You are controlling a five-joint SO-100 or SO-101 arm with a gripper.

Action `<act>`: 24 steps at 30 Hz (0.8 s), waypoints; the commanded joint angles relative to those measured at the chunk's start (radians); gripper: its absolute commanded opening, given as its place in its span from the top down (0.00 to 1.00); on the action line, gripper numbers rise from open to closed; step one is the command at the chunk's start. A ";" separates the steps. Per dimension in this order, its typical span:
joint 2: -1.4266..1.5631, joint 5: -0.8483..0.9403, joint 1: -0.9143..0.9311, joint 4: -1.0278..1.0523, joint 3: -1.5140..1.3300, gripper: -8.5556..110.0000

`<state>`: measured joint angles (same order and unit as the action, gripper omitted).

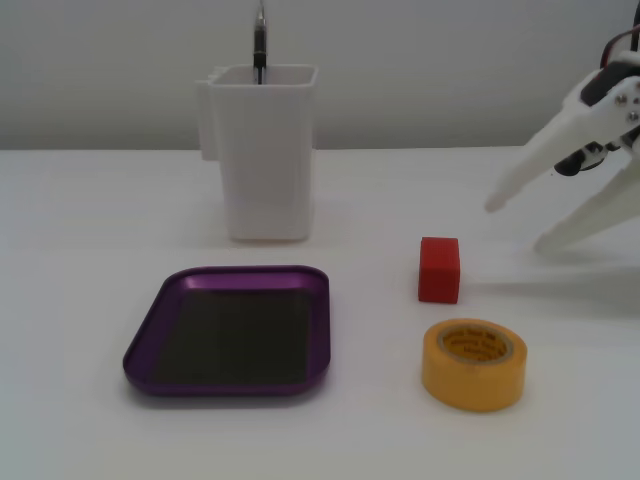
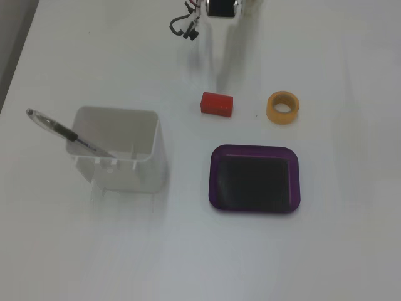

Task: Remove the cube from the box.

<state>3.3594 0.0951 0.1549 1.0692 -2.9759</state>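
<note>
The red cube [image 1: 439, 268] sits on the white table, outside the box, to the right of it in a fixed view; it also shows in the other fixed view [image 2: 217, 104]. The purple box [image 1: 142, 350] is a shallow tray with a dark floor and nothing in it, and it shows in the other fixed view too [image 2: 213, 179]. My gripper [image 1: 517, 224] is white, open and empty, and is held above the table to the right of the cube, apart from it. In the other fixed view it shows at the top edge.
A yellow tape roll [image 1: 470, 388] lies in front of the cube, and shows in the other fixed view [image 2: 271, 108]. A tall white container [image 1: 265, 170] holding a pen [image 1: 259, 45] stands behind the tray.
</note>
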 commanded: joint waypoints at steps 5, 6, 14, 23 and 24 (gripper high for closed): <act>0.066 -0.012 -0.012 0.000 -0.100 0.80; 0.066 -0.012 -0.012 0.002 -0.100 0.80; 0.066 -0.012 -0.012 0.005 -0.100 0.94; 0.066 -0.014 -0.012 -0.009 -0.104 0.92; 0.066 -0.014 -0.012 -0.009 -0.104 0.92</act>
<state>3.3594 0.0874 0.1503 1.0723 -3.0695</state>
